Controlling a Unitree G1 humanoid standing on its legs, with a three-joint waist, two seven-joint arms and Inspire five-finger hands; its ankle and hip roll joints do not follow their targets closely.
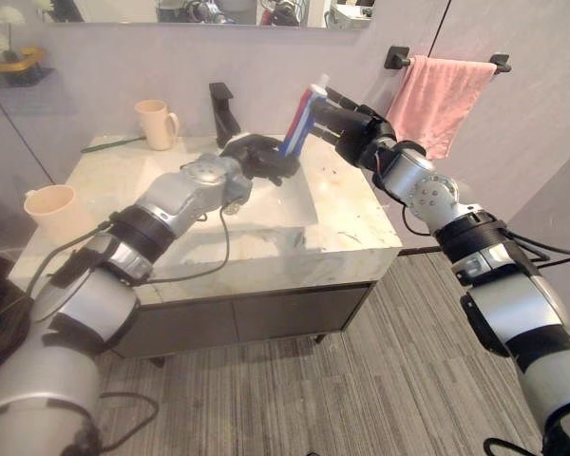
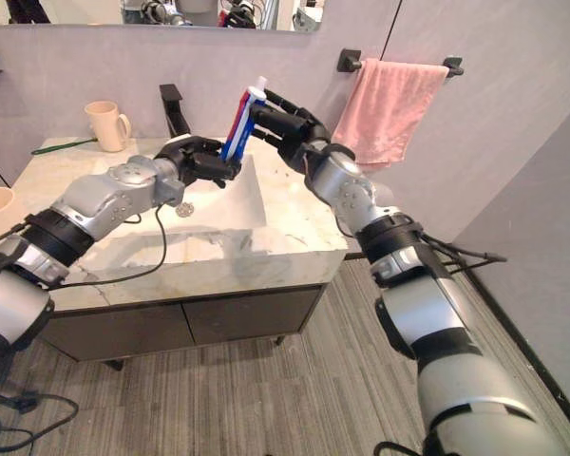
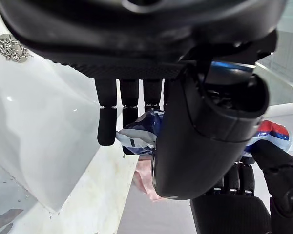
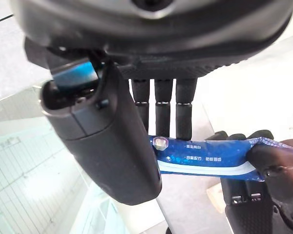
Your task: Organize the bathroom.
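- Fingers (image 4: 184,114) of the right hand (image 1: 347,123) curl round the upper end of the toothpaste tube (image 1: 299,123); the left hand (image 1: 261,157) is closed on its lower end, so the tube stands tilted between both hands above the sink (image 1: 266,204).
- Bench (image 1: 361,237): one beige cup (image 1: 49,211) sits at its near left corner.
- Farther back: a second cup (image 1: 157,123), a green toothbrush (image 1: 114,144), the black tap (image 1: 223,109), a pink towel (image 1: 442,95).
- Risk: if both grips loosen together, the tube would likely drop into the sink.
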